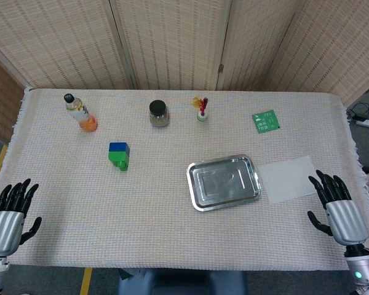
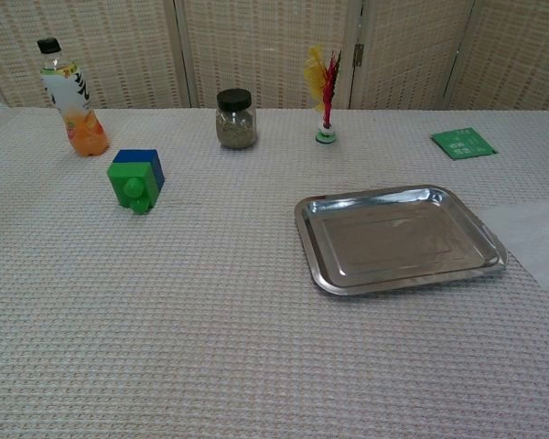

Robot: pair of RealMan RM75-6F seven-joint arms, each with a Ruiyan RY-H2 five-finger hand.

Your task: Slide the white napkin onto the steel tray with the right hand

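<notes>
Both black-fingered, silver-backed robot hands hover low at the near edge, left hand (image 1: 9, 215) and right hand (image 1: 339, 209), fingers spread, holding nothing.

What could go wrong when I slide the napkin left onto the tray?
The white napkin lies flat beside the steel tray, whose raised rim may catch and bunch its edge. The thin napkin may crumple under the right hand on the textured tablecloth. A hard push might shove the tray itself.
</notes>
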